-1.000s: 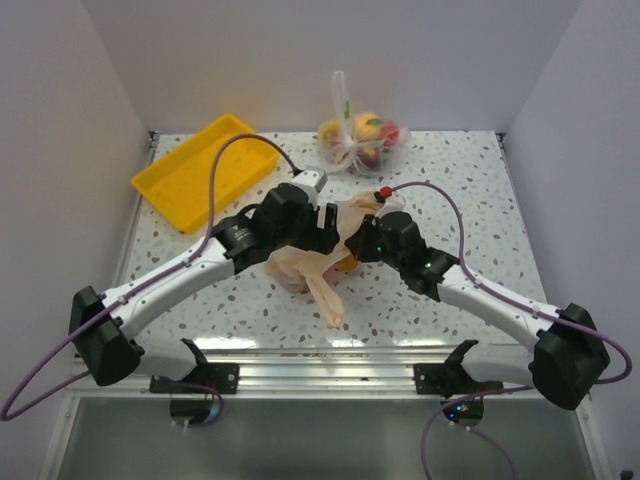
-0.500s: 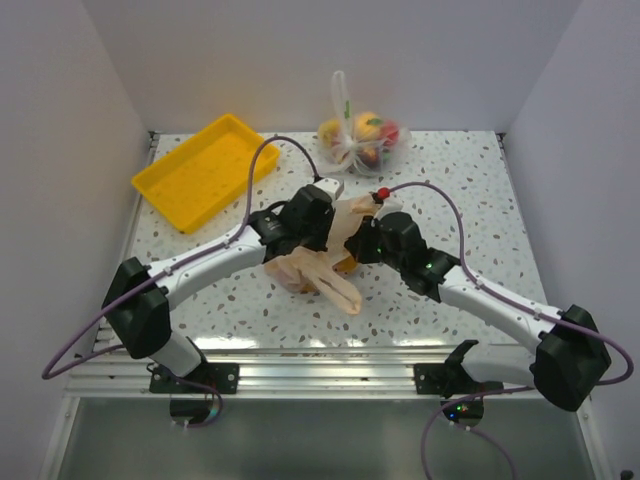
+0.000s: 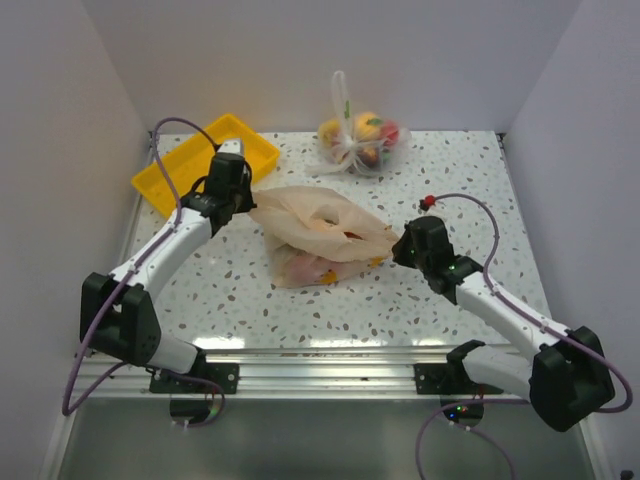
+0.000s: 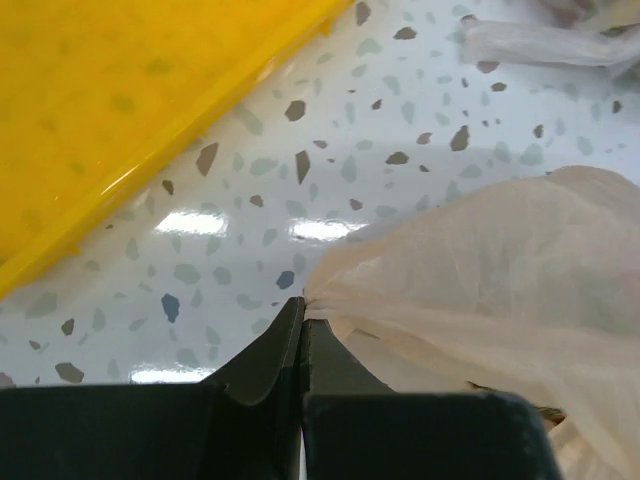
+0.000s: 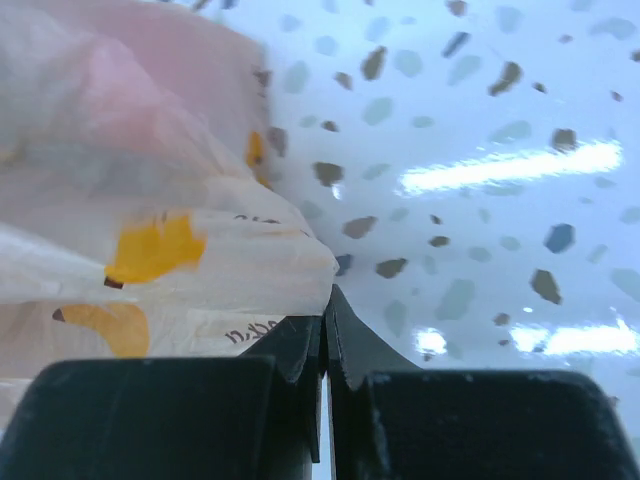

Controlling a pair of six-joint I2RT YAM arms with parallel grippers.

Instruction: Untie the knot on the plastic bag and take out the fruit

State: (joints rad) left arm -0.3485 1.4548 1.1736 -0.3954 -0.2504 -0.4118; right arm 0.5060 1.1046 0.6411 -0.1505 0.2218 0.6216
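The peach-orange plastic bag point(image 3: 320, 225) lies stretched across the middle of the table between my two grippers. My left gripper point(image 3: 246, 203) is shut on the bag's left edge beside the tray; in the left wrist view its fingertips point(image 4: 302, 300) pinch a gathered point of the bag point(image 4: 480, 270). My right gripper point(image 3: 399, 245) is shut on the bag's right corner, and the printed film point(image 5: 150, 230) meets its tips point(image 5: 327, 298). A pinkish shape point(image 5: 110, 80) shows faintly through the film; the fruit is otherwise hidden inside. I cannot make out the knot.
A yellow tray point(image 3: 170, 188) sits at the back left, just behind my left wrist, and its wall point(image 4: 120, 120) fills the upper left of the left wrist view. A small clear bag of fruit point(image 3: 360, 140) stands at the back centre. Side walls enclose the table.
My left gripper shut on the bag and swung left toward the tray. The right gripper drew back to the right. The bag went from a bunched heap to a sheet stretched between them.
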